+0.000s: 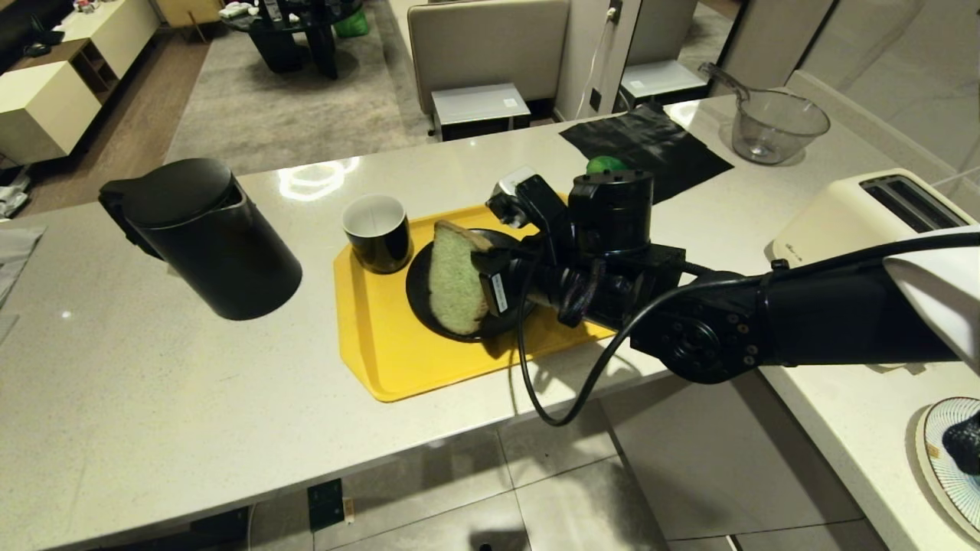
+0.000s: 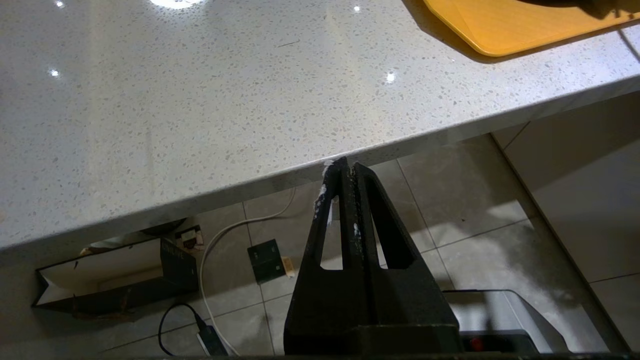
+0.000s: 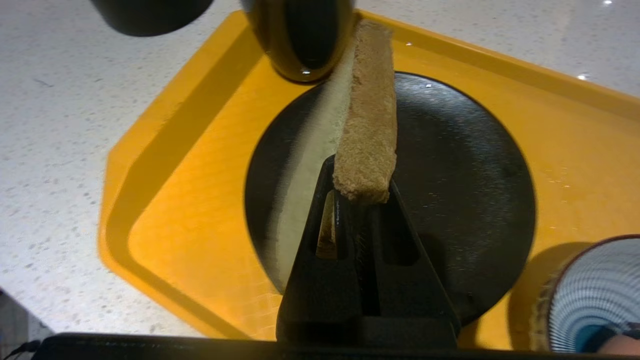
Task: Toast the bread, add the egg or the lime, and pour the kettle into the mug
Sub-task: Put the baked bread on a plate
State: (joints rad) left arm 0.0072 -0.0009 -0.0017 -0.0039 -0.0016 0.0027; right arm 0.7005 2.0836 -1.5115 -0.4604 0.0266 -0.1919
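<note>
pinching one edge of the bread (image 3: pixel 367 125), fingers (image 3: pixel 330 210) of the right gripper (image 1: pixel 490 279) pressed onto the crust, slice stood on edge and raised over the black plate (image 3: pixel 465 165); whether the lowest corner touches the plate, cannot tell. seen from the head, pale green face of the slice turned toward nine o'clock, crust running along the top.

outward from there: plate lying on the yellow tray (image 1: pixel 383 360), the mug (image 1: pixel 377 232) on the tray just beside the plate at ten o'clock, white inside showing. striped bowl (image 3: pixel 595 300) also near the plate's rim in the right wrist view. past the wrist at twelve o'clock, a sliver of the lime (image 1: pixel 606 164) peeking over the arm. well apart at nine o'clock, off the tray, the kettle (image 1: pixel 203 237) on the counter (image 1: pixel 153 398). at three o'clock, the cream toaster (image 1: pixel 873 214) with slots up, near the counter's far side.

left gripper (image 2: pixel 347 172) parked above counter height, in front of the counter's edge, fingers shut together on nothing.

judging by looks: bread light, soft, spongy, likely to bend or tear if squeezed hard or held by too little crust. best taken as here, across the thickness near one edge, leaving the opposite edge free to enter a slot. slice hanging slightly tilted, so probably worth squaring up with the slot before lowering. crumbs likely; slipping less so, given the rough crust.
</note>
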